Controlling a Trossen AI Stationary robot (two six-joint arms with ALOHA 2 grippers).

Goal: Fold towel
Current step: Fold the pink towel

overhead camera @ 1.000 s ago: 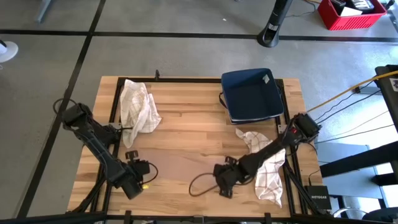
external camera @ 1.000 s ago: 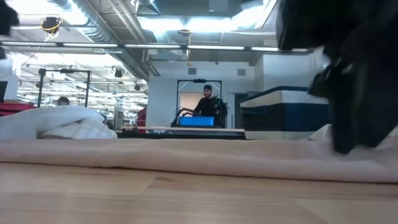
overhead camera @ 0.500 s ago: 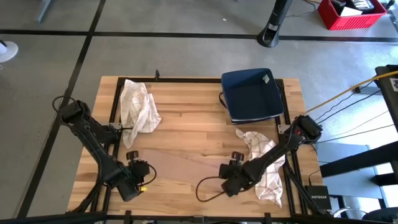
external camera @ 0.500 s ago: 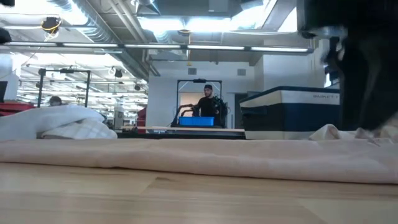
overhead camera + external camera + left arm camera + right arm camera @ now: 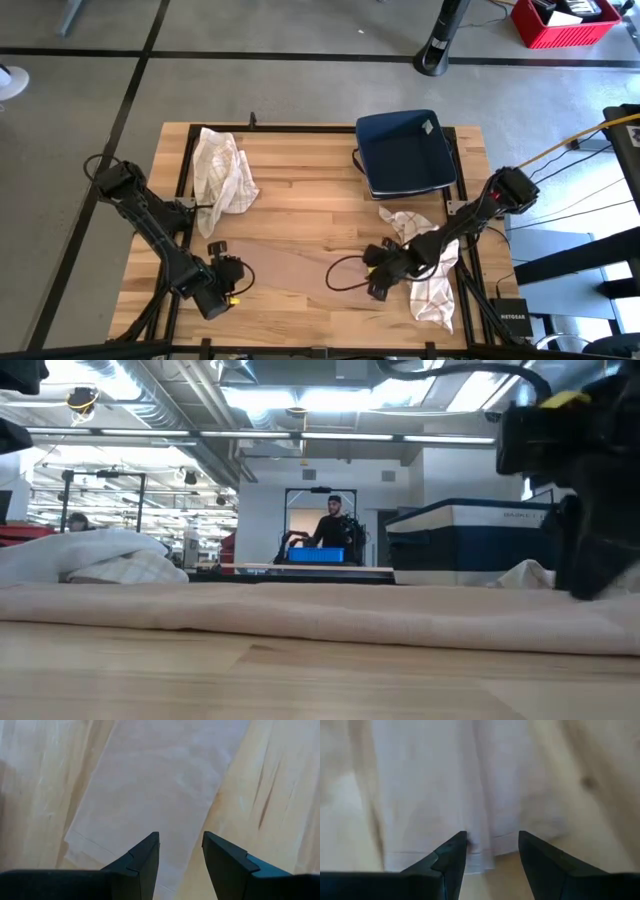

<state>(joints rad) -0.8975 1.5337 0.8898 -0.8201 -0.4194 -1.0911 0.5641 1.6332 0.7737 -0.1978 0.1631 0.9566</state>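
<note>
While the tan towel (image 5: pixel 290 265) lies flat across the worktop (image 5: pixel 300 200) front, the right hand (image 5: pixel 377 283) has been shifted rightward to its end, fingers parted, empty. At the opposite end, the left hand (image 5: pixel 232 280) is likewise parted. Grasping both ends seems imminent.

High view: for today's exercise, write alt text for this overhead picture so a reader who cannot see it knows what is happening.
A plain tan towel lies flat on a wooden table, with the left gripper at one end and the right gripper at the other, both open. Two crumpled checked cloths and a dark blue bin sit around it.
</note>
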